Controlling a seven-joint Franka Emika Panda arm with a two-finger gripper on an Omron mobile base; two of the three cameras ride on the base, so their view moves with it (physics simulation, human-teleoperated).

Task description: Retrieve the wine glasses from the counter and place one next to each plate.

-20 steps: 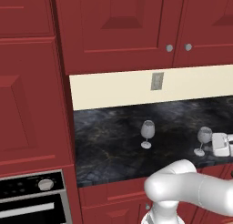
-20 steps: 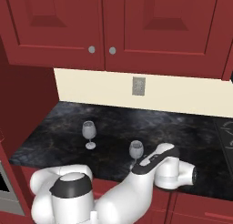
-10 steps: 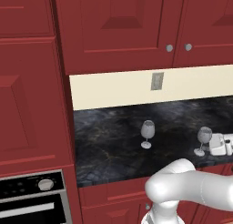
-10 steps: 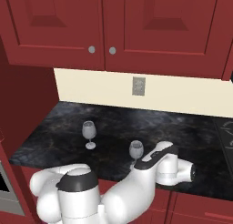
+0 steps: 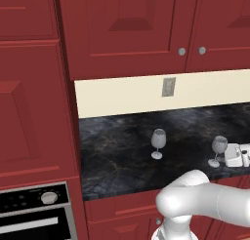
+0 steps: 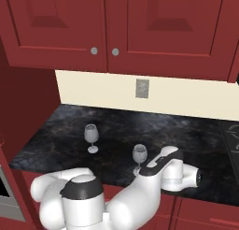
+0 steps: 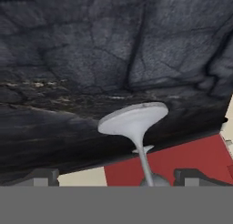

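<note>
Two wine glasses stand upright on the black marble-look counter (image 5: 122,151). The far glass (image 5: 157,143) (image 6: 91,138) is out on the slab by itself. The near glass (image 5: 218,150) (image 6: 139,155) stands close to the front edge. My gripper (image 5: 228,155) (image 6: 145,164) is level with it and right beside it. In the rolled hand view the near glass's foot (image 7: 134,118) and thin stem run down between my open gripper (image 7: 118,175), whose fingertips (image 7: 43,175) are spread wide on either side. Its bowl is hidden. The plates are out of view.
Dark red wall cabinets (image 5: 132,24) hang above a cream backsplash with an outlet (image 5: 168,86). A tall red cabinet with a built-in oven (image 5: 34,210) closes off the left end. A cooktop (image 6: 231,135) lies at the counter's right.
My hand has crept a little to the left, closer around the near glass. Both glasses stand where they were.
</note>
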